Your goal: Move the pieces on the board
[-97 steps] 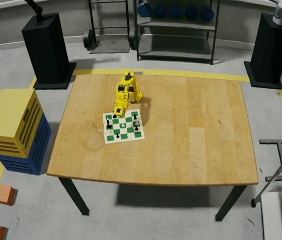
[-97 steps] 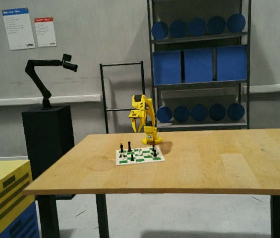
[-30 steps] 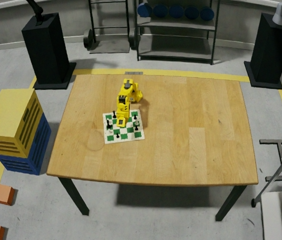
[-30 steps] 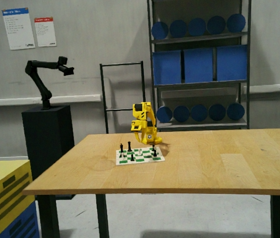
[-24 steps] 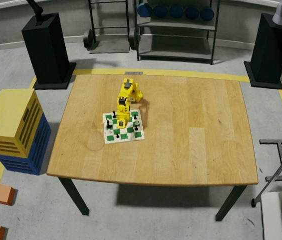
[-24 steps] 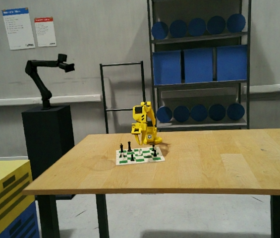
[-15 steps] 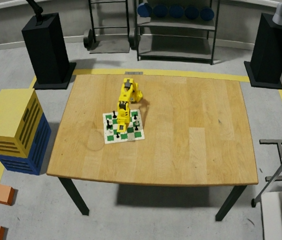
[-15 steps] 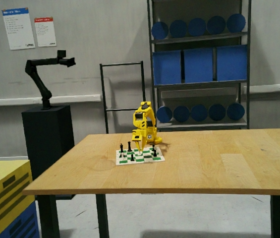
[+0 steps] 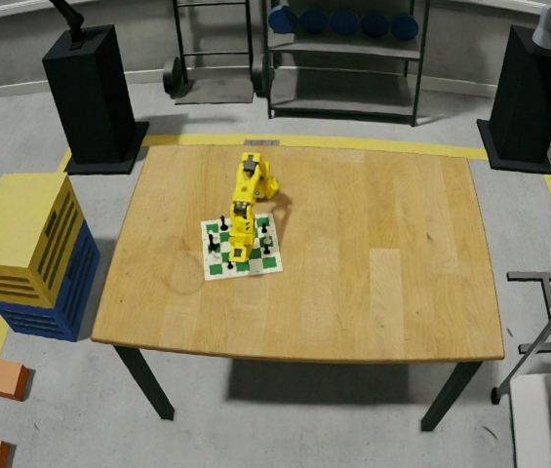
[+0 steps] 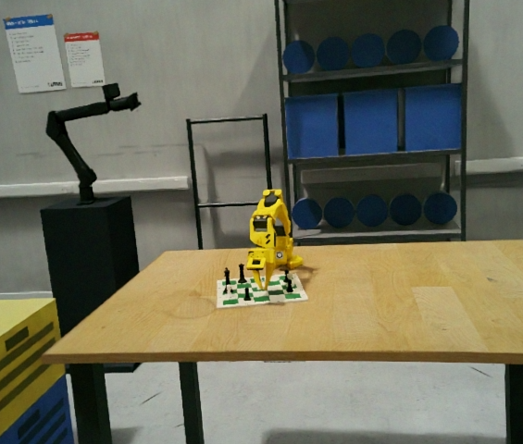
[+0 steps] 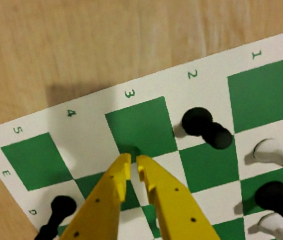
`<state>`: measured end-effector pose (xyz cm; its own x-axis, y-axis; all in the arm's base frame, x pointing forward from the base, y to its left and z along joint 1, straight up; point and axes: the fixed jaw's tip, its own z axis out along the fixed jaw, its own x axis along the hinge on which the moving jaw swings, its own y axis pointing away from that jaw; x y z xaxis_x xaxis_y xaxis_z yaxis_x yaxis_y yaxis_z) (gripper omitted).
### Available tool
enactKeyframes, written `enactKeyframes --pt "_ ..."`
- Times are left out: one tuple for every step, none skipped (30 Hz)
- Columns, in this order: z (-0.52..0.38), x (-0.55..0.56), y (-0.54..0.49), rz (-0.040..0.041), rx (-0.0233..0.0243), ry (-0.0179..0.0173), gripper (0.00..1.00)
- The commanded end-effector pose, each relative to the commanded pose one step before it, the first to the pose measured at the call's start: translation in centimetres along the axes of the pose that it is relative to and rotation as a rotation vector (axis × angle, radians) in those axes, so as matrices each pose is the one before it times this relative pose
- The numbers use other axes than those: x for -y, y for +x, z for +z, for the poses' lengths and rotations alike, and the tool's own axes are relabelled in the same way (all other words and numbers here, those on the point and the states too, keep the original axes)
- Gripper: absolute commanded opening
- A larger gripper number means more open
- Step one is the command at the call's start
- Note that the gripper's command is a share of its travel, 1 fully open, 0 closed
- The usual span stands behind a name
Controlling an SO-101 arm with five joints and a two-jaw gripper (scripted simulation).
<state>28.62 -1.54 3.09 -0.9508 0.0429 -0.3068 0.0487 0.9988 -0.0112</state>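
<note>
The chessboard (image 9: 265,270) (image 10: 299,297) (image 11: 156,85) lies on the table, its number edge at the top of the wrist view. A white piece (image 11: 271,222) stands on B1, partly cut off by the frame. A tall black piece (image 9: 212,244) (image 10: 226,276) (image 11: 273,195) stands on C1 beside it. A white piece (image 11: 268,150) stands on D1. My gripper (image 10: 264,288) (image 11: 133,159) is shut and empty, tips low over the board near the E3 edge, several squares from B1 and C1. The fingers hide the squares behind them.
Black pieces stand on E2 (image 9: 229,264) (image 10: 247,294) (image 11: 198,122) and D5 (image 9: 266,249) (image 10: 290,287) (image 11: 63,205). Another tall black piece (image 9: 223,222) (image 10: 241,273) stands near the arm-side edge. The wooden table (image 9: 345,302) (image 10: 347,325) (image 11: 131,35) surrounds the board.
</note>
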Motion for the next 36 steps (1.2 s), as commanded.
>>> enactKeyframes --pt "0.4858 -0.327 0.445 -0.00337 -0.01829 -0.00474 0.00" --pt "0.0000 0.000 0.000 0.00000 0.00000 0.00000 0.00" --pt "-0.0012 0.000 0.004 -0.00001 0.00000 0.00000 0.00" --pt "-0.0064 -0.001 0.023 -0.00003 -0.00003 0.00000 0.00" --pt "-0.0137 -0.002 0.049 -0.00007 -0.00006 -0.00001 0.00" --pt "-0.0198 -0.003 0.073 -0.00010 -0.00010 -0.00001 0.00" --pt "-0.0232 -0.003 0.087 -0.00012 -0.00010 -0.00001 0.00" --pt "-0.0228 -0.003 0.088 -0.00012 -0.00011 -0.00001 0.00" --pt "-0.0191 -0.003 0.075 -0.00010 -0.00009 -0.00001 0.00" --pt "-0.0128 -0.002 0.052 -0.00007 -0.00007 -0.00001 0.00" --pt "-0.0061 -0.001 0.024 -0.00003 -0.00002 0.00000 0.00" --pt "-0.0010 0.000 0.004 -0.00001 -0.00001 0.00000 0.00" --pt "-0.0001 0.000 0.000 0.00000 0.00001 0.00000 0.00" --pt "0.0001 0.000 0.000 0.00000 -0.00001 0.00000 0.00" --pt "-0.0001 0.000 0.000 0.00000 0.00001 0.00000 0.00" --pt "0.0001 0.000 0.000 0.00000 -0.00001 0.00000 0.00" --pt "-0.0001 0.000 0.000 0.00000 0.00001 0.00000 0.00" --pt "0.0000 0.000 0.000 0.00000 0.00000 0.00000 0.00" --pt "0.0000 0.000 0.000 0.00000 0.00000 0.00000 0.00" --pt "0.0001 0.000 0.000 0.00000 -0.00001 0.00000 0.00" --pt "-0.0001 0.000 0.000 0.00000 0.00001 0.00000 0.00" --pt "0.0001 0.000 0.000 0.00000 -0.00001 0.00000 0.00" --pt "-0.0001 0.000 0.000 0.00000 0.00001 0.00000 0.00" --pt "0.0001 0.000 0.000 0.00000 -0.00001 0.00000 0.00" --pt "-0.0001 0.000 0.000 0.00000 0.00001 0.00000 0.00" --pt "0.0001 0.000 0.000 0.00000 -0.00001 0.00000 0.00" --pt "-0.0001 0.000 0.000 0.00000 0.00001 0.00000 0.00" --pt "0.0001 0.000 0.000 0.00000 -0.00001 0.00000 0.00" --pt "-0.0001 0.000 0.000 0.00000 0.00001 0.00000 0.00" --pt "0.0001 0.000 0.000 0.00000 -0.00001 0.00000 0.00" --pt "-0.0001 0.000 0.000 0.00000 0.00001 0.00000 0.00" --pt "0.0001 0.000 0.000 0.00000 -0.00001 0.00000 0.00" --pt "-0.0001 0.000 0.000 0.00000 0.00001 0.00000 0.00" --pt "0.0001 0.000 0.000 0.00000 -0.00001 0.00000 0.00" --pt "0.0000 0.000 0.000 0.00000 0.00000 0.00000 0.00" --pt "0.0000 0.000 0.000 0.00000 0.00000 0.00000 0.00"
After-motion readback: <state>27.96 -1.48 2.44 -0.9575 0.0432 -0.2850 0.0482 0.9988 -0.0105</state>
